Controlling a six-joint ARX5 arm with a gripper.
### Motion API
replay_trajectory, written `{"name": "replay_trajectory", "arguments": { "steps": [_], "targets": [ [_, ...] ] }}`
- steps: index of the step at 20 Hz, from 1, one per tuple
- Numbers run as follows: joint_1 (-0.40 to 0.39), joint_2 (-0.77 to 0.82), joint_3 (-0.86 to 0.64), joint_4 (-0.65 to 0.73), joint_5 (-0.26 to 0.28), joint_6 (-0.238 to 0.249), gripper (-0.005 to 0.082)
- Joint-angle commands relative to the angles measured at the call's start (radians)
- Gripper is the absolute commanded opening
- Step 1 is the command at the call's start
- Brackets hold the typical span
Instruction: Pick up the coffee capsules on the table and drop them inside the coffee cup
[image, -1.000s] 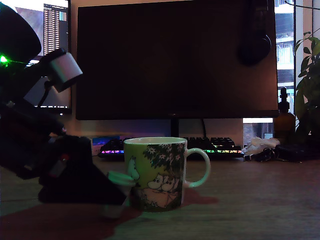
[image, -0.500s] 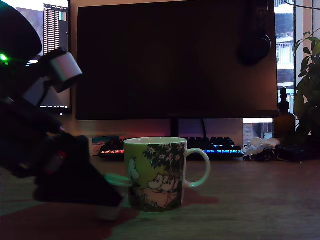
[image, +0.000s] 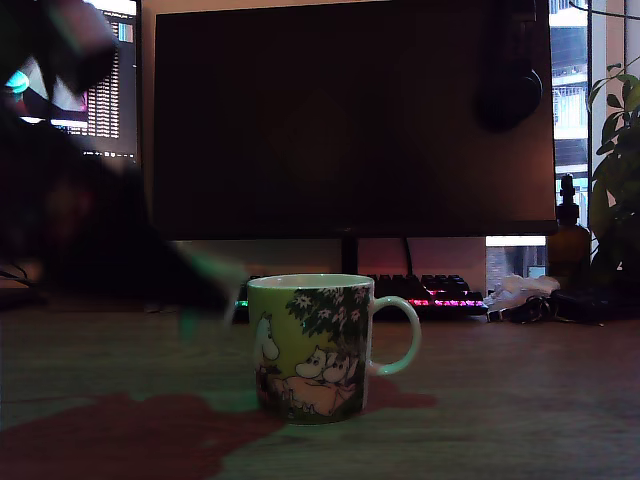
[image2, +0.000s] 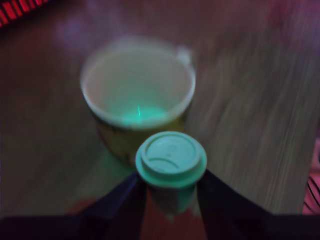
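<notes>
The capsule (image2: 171, 159), gripped just under its mint rim by the dark fingers (image2: 122, 200), has risen off the table (image: 500, 420) within the last second and now hangs beside the cup (image: 309, 347) at rim height; I judge the drop is next. The capsule's lid is smooth, round and embossed, the cup is glossy printed ceramic and looks empty, and the table is matte wood-grain.

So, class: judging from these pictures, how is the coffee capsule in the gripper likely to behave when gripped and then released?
The coffee capsule probably weighs little, being small beside the coffee cup. Its tapered body could slip between the gripper fingers, though the wider rim may catch. Set down on its side, it would likely roll in a curve.
</notes>
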Motion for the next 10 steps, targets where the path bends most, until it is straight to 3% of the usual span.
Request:
{"name": "replay_trajectory", "arguments": {
  "steps": [1, 8, 10],
  "targets": [
    [0.002, -0.021, -0.005, 0.003, 0.000, -0.005, 0.0236],
    [0.002, -0.037, 0.060, 0.004, -0.002, -0.037, 0.0236],
    [0.002, -0.031, 0.093, 0.005, -0.026, -0.036, 0.0236]
  ]
}}
